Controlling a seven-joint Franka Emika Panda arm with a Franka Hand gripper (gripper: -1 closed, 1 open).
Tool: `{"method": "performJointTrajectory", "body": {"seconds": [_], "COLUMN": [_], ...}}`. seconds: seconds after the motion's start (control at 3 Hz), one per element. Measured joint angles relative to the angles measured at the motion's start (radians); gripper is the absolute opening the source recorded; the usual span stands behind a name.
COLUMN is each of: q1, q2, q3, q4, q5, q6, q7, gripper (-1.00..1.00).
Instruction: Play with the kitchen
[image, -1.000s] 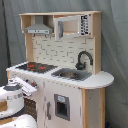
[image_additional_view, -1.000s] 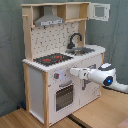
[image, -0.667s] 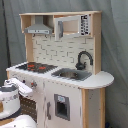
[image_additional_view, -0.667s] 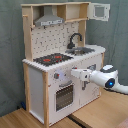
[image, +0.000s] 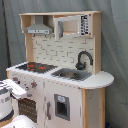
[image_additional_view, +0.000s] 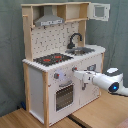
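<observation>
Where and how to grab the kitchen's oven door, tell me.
Grip the handle bar across the top of the oven door, just under the knobs on the kitchen front. Come straight at the front panel, where the gripper already sits near the knobs in the second exterior view. The bar seems to stand proud of the flat door, so it looks the only grippable edge.

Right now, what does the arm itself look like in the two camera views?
In the second exterior view the arm is white with rounded, glossy segments, a small blue light on its thick joint, tapering to a slim white gripper. In the first exterior view it shows as a white, ribbed cylindrical body with dark seams and a flat white gripper. No cables are discernible.
</observation>
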Motion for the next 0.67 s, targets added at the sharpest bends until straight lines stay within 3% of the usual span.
{"method": "performJointTrajectory", "body": {"seconds": [0.67], "q1": [0.100], "q2": [0.014], "q3": [0.000], "q4": [0.000], "q5": [0.014], "q6": [-0.176], "q7": [0.023], "gripper": [1.00]}}
